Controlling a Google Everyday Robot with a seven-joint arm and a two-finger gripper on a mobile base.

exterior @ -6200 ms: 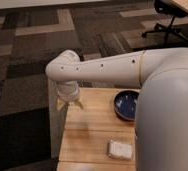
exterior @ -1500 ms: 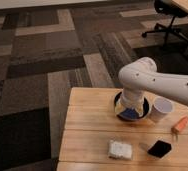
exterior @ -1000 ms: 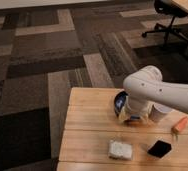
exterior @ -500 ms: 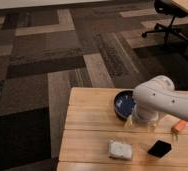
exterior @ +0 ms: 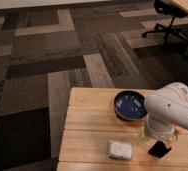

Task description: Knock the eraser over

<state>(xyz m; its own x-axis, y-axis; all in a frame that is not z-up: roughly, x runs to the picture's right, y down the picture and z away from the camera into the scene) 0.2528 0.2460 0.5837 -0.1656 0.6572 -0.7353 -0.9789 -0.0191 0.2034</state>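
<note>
Gripper [exterior: 159, 136] hangs directly above the eraser [exterior: 159, 149], which lies near the wooden table's [exterior: 87, 135] front edge beside the whitish pad [exterior: 121, 149], evidently positioned for the knock; fingers are partly open.

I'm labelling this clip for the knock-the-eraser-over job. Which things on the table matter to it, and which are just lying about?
Part of the job:
- eraser, black block near the table's front right
- end effector, just above and behind the eraser, under the white arm

Just lying about:
- dark blue bowl, behind the arm
- whitish pad, left of the eraser
- wooden table
</note>
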